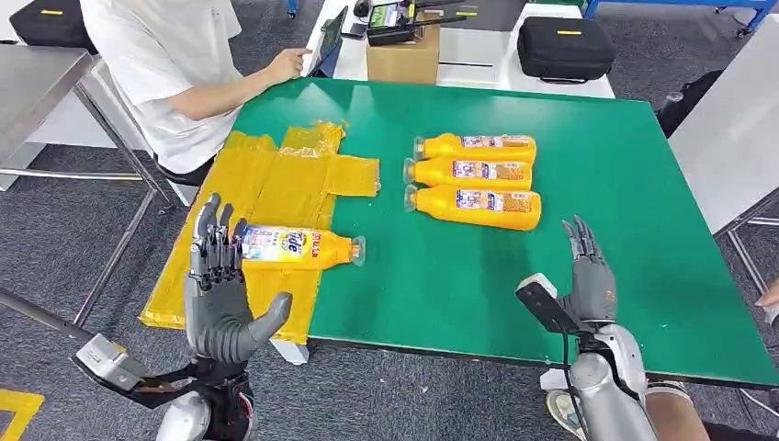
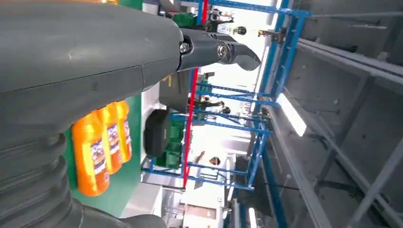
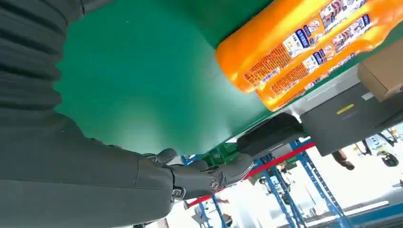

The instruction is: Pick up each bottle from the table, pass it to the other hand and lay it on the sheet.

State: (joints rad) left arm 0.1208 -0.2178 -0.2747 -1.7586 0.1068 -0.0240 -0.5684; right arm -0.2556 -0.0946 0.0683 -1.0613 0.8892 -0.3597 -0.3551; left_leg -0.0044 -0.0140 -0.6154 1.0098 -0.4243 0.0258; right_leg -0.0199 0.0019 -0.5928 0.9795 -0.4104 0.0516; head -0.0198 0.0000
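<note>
An orange bottle (image 1: pixel 299 246) lies on the yellow sheet (image 1: pixel 276 184) at the table's left, cap pointing right. My left hand (image 1: pixel 220 299) stands upright just left of its base, fingers spread, holding nothing. Three more orange bottles (image 1: pixel 473 172) lie side by side in the middle of the green table (image 1: pixel 597 184), and they appear as bottles (image 2: pixel 102 147) in the left wrist view and bottles (image 3: pixel 304 42) in the right wrist view. My right hand (image 1: pixel 588 280) hovers over the table's near edge, fingers straight and apart, empty.
A person in a white shirt (image 1: pixel 174 64) sits at the far left corner with a hand on a tablet (image 1: pixel 329 41). A cardboard box (image 1: pixel 402 57) and a black case (image 1: pixel 564 46) stand behind the table. A metal table (image 1: pixel 735 129) is at the left.
</note>
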